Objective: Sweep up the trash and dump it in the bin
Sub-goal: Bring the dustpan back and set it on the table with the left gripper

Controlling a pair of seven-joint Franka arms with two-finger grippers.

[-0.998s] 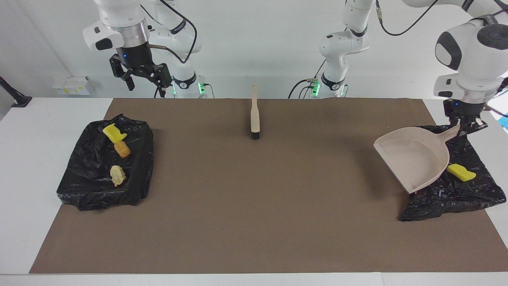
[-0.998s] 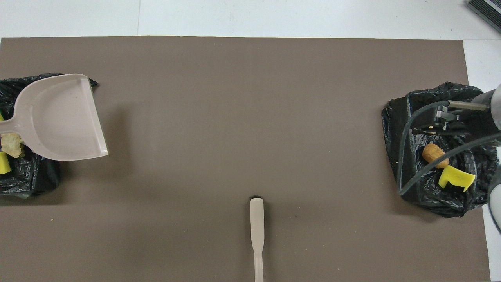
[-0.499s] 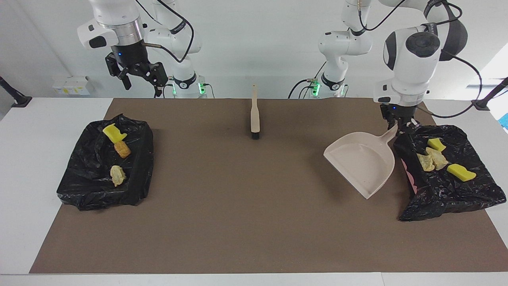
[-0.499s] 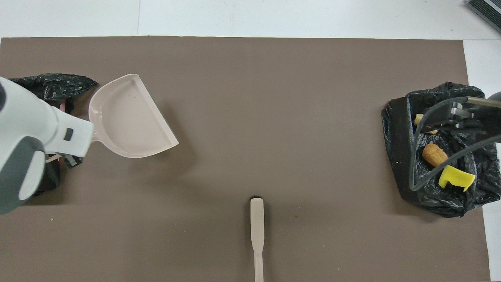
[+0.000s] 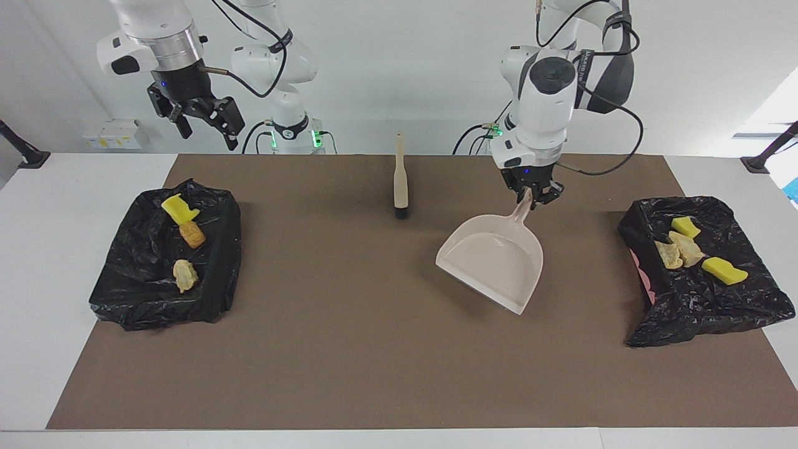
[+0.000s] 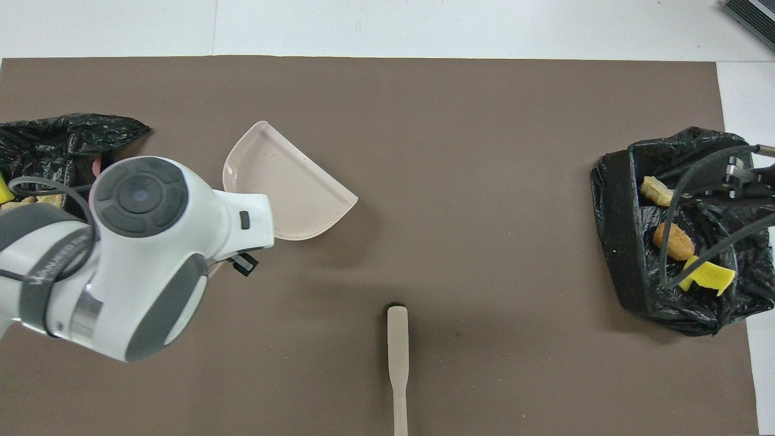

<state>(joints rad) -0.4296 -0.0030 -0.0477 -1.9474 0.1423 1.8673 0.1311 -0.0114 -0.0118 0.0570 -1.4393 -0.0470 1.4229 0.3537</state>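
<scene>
Left gripper (image 5: 532,193): clamped on the dustpan (image 5: 495,261) handle, pan raised over the brown mat (image 5: 349,349).
Right gripper (image 5: 198,117): fingers apart, empty, raised near its bin.
Trash (image 5: 686,248): in the two black-lined bins (image 5: 717,305) at the table ends.
Brush (image 5: 401,181): on the mat, near the robots.

Smooth plastic dustpan (image 5: 495,265) – crinkled glossy bags (image 5: 159,268) – matt brown mat (image 5: 374,349).
</scene>
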